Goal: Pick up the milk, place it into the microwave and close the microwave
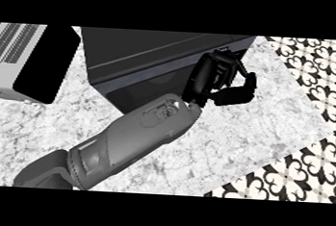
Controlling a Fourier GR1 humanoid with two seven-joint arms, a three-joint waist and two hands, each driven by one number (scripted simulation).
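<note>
A single grey forearm is seen rising from about seven o'clock across the marbled surface, ending in a black hand at the right front corner of the dark microwave. It is the left arm. The fingers are curled with nothing visible inside them. The milk is not visible. The microwave door is shut.

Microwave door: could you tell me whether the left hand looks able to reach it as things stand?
Probably yes: the left hand is by the right corner of the microwave, and the shut door is on its front, next to the hand. Nothing seems to block the way.
</note>
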